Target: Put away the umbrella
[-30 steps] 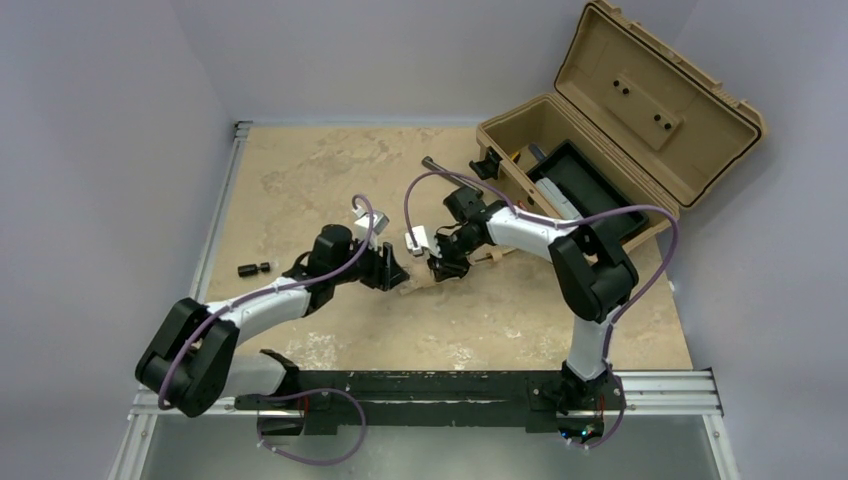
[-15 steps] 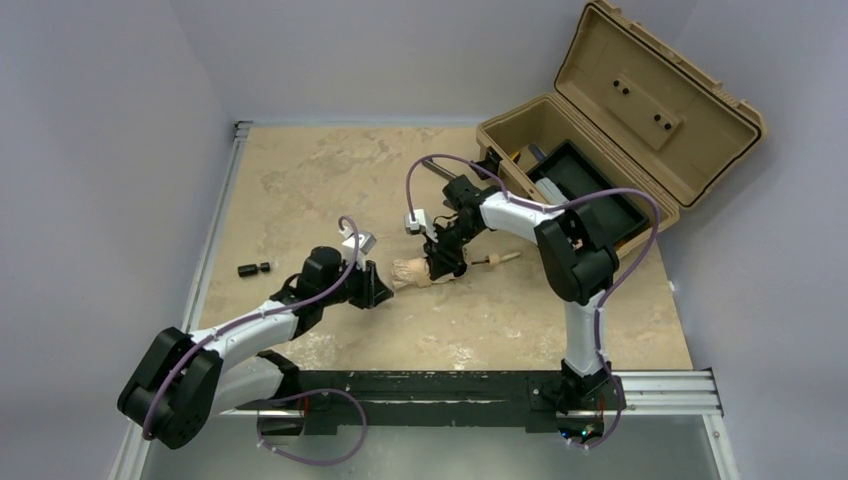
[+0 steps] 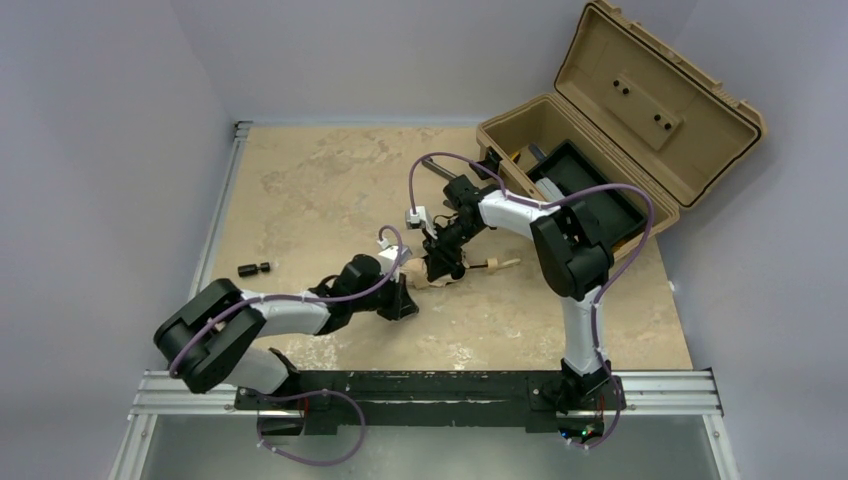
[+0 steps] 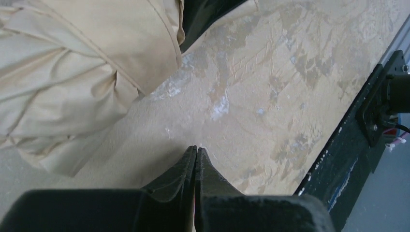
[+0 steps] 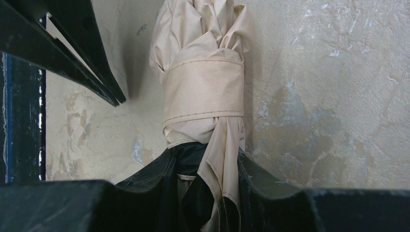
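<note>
The umbrella (image 3: pixel 428 281) lies folded on the table's middle, its beige canopy wrapped by a band (image 5: pixel 203 92) and its pale wooden handle (image 3: pixel 506 264) pointing right. My right gripper (image 3: pixel 440 266) comes down on it from the case side. In the right wrist view this gripper (image 5: pixel 207 157) is shut on the umbrella's bunched fabric just behind the band. My left gripper (image 3: pixel 405 300) sits just in front of the canopy end. Its fingertips (image 4: pixel 196 149) are pressed together with nothing between them, low over the tabletop, with the canopy (image 4: pixel 72 72) to their upper left.
An open tan hard case (image 3: pixel 600 150) with a black tray inside stands at the back right. A small black object (image 3: pixel 254 268) lies near the table's left edge. The black base rail (image 3: pixel 450 385) runs along the near edge, and also shows in the left wrist view (image 4: pixel 358 145).
My left gripper has shut and moved toward the near edge and right, ending beside the canopy end. The right gripper shifted slightly early on and keeps its hold on the umbrella.
</note>
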Controlling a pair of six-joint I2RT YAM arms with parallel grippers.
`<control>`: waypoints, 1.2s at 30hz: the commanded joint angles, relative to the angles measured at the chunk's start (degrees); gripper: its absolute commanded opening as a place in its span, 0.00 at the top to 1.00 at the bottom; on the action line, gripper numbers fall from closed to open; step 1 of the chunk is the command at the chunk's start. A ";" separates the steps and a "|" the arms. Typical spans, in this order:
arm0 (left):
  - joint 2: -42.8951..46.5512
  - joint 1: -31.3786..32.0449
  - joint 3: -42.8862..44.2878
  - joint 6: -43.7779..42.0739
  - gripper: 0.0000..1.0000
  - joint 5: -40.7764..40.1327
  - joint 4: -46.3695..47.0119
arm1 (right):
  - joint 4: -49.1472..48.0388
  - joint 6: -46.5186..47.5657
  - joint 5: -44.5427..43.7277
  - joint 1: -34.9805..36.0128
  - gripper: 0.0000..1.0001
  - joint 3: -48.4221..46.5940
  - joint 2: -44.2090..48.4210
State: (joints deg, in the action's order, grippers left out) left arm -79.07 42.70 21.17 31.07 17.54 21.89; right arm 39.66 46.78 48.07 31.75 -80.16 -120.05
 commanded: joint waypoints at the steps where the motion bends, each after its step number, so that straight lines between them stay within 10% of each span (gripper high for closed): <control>1: -4.96 1.30 4.23 3.56 1.00 -4.78 9.35 | 7.01 -0.55 -11.04 1.36 1.00 5.45 -8.19; 23: -17.96 3.60 16.24 10.88 1.00 -33.69 -6.87 | 6.76 -0.20 -10.90 1.25 1.00 5.69 -8.17; 31: 1.78 3.85 7.52 3.36 1.00 -21.00 -5.79 | 5.40 0.59 -12.56 1.23 0.87 6.50 -5.88; 36: 21.16 4.08 2.05 0.60 0.75 -27.38 -19.68 | 4.18 0.79 -12.76 2.25 0.70 5.87 -1.26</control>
State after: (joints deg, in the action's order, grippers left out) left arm -69.67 46.78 26.09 36.25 -5.26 10.96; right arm 38.24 45.63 49.10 31.40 -78.65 -118.67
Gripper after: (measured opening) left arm 0.165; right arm 0.293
